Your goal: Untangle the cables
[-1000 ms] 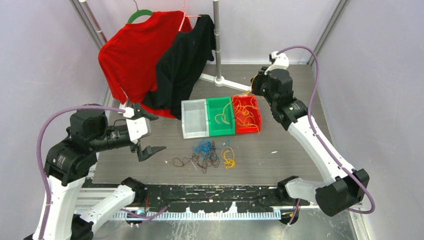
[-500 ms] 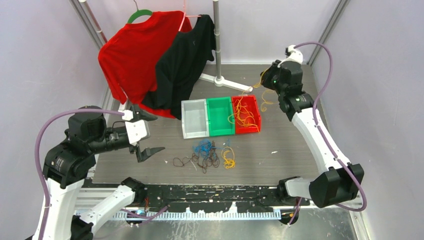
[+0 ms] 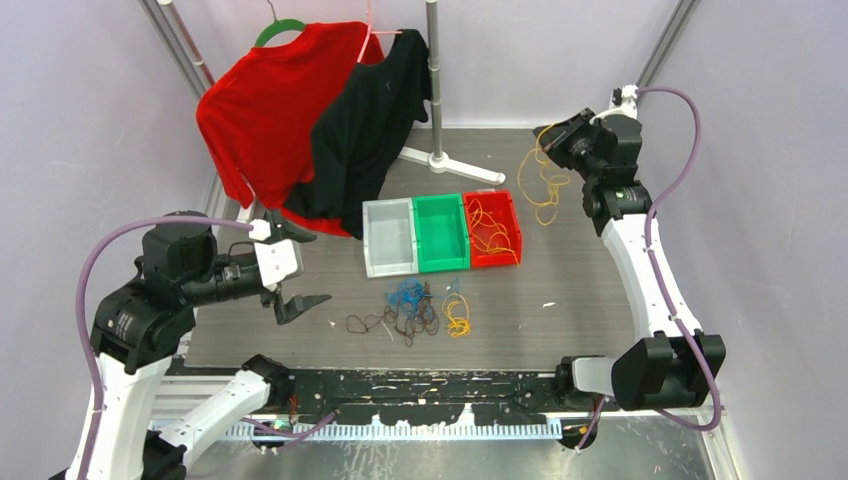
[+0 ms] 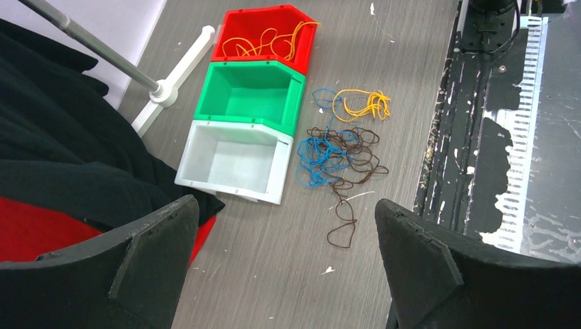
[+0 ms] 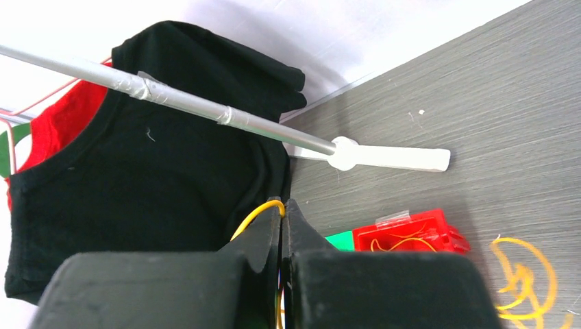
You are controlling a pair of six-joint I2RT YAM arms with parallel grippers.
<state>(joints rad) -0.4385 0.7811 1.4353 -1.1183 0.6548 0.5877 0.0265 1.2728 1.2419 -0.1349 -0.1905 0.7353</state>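
Observation:
A tangle of cables lies on the table in front of the bins: blue cable (image 3: 405, 293) (image 4: 316, 152), dark brown cable (image 3: 400, 322) (image 4: 356, 161) and a yellow cable (image 3: 457, 318) (image 4: 360, 104). More yellow-orange cables (image 3: 488, 228) fill the red bin (image 3: 518, 232). My right gripper (image 3: 548, 140) (image 5: 283, 204) is raised at the back right, shut on a yellow-orange cable (image 3: 540, 185) (image 5: 257, 212) that dangles beside the red bin. My left gripper (image 3: 295, 300) (image 4: 286, 205) hovers open, left of the tangle, with nothing between its fingers.
A white bin (image 3: 372, 262), a green bin (image 3: 424, 264) and the red bin stand side by side mid-table. A red shirt (image 3: 265, 110) and a black shirt (image 3: 370, 120) hang from a rack whose pole (image 3: 435, 90) and foot stand behind the bins.
My right gripper has swung right and toward the back, drawing the yellow-orange cable up and out over the red bin's right side. The left arm has stayed put.

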